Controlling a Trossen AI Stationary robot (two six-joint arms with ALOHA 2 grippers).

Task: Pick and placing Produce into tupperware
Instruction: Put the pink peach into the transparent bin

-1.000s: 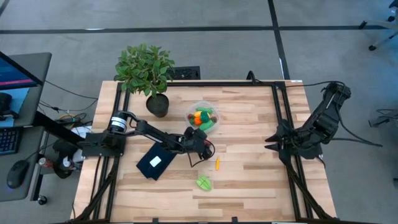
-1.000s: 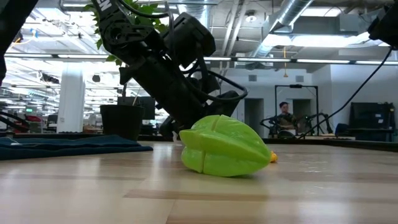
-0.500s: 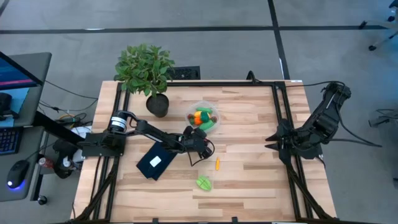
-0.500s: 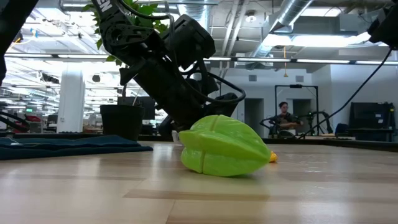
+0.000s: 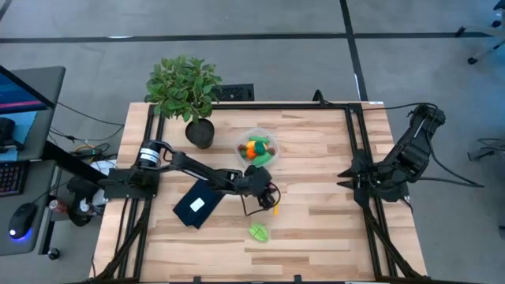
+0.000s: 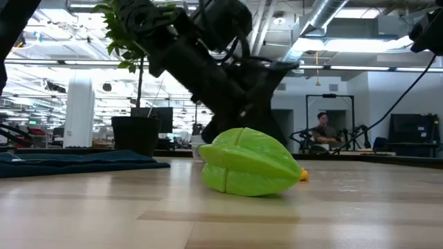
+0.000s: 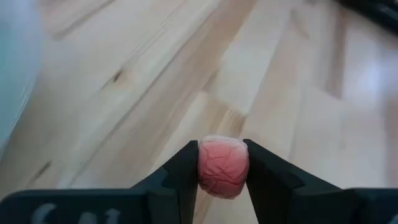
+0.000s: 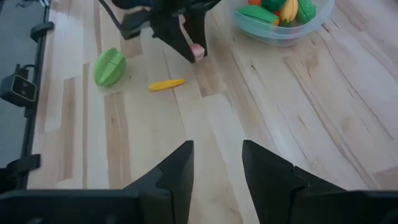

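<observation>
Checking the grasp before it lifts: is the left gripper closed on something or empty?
Closed on something: the left gripper pinches a small pink-red piece between its fingers above the table.

On the counter (image 5: 316, 229), the tupperware (image 5: 258, 148) sits near twelve o'clock with the potted plant (image 5: 188, 93) at its nine o'clock. The left tool (image 5: 272, 200) is at the tupperware's six o'clock, the star fruit (image 5: 259, 232) farther toward six.

**Setting: open-plan robotics lab**

My workbench is a wooden table (image 5: 316, 158) in a black metal frame (image 5: 359, 158) on grey concrete. Beside it stands a desk with a keyboard (image 5: 11, 177) and mouse (image 5: 26, 213). Behind: exposed ceiling ducts (image 6: 332, 24), strip lighting, and a seated person (image 6: 320, 131) among further rigs.
</observation>
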